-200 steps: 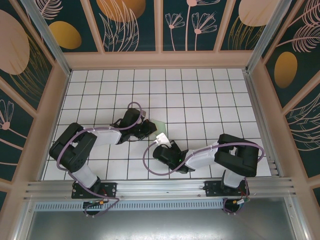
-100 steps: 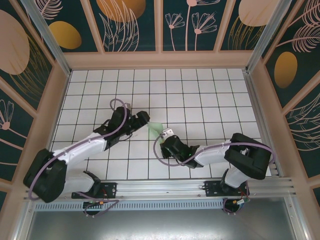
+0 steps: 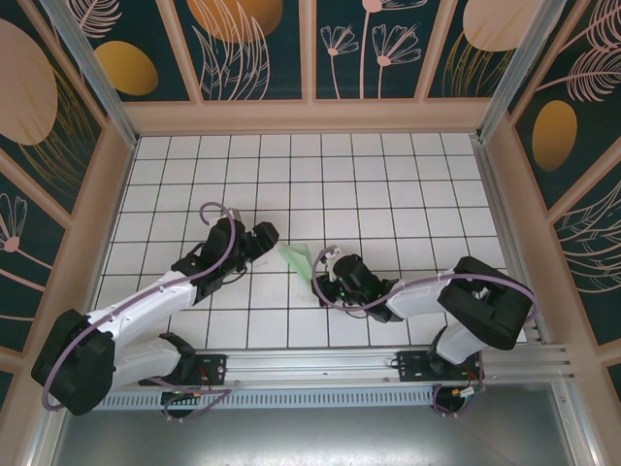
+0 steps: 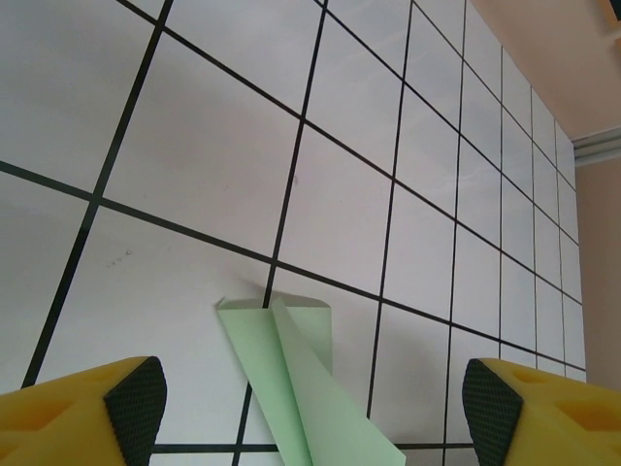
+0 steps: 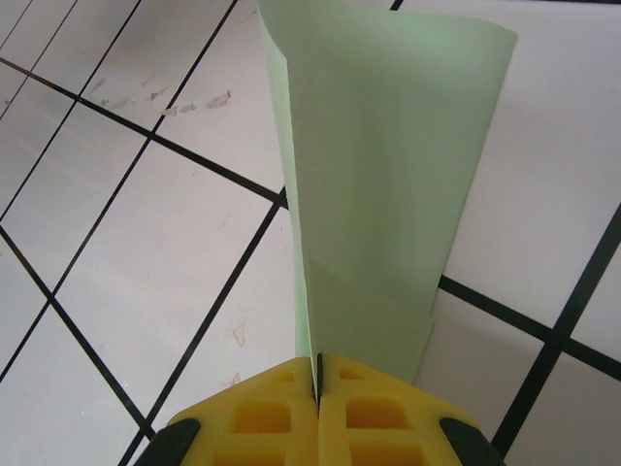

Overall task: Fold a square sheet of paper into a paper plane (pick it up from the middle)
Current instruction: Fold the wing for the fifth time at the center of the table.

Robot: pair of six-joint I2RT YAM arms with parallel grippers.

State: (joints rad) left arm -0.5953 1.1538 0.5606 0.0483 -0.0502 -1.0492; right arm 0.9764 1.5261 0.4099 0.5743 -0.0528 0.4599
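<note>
Nearest you, your right gripper [image 5: 318, 374] has its yellow fingers pressed together on one end of the paper plane [image 5: 378, 165], pinching the pale green folded sheet along its crease near the middle of the white grid table [image 3: 408, 194]. The plane's long axis runs diagonally away and to the left. Its free end lies beyond the spread fingers of your left gripper [image 4: 310, 398], clear of both.

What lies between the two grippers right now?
The folded green paper, in the top view. The right gripper pinches one end; the left wrist view shows the other beyond the left gripper's open fingers.
</note>
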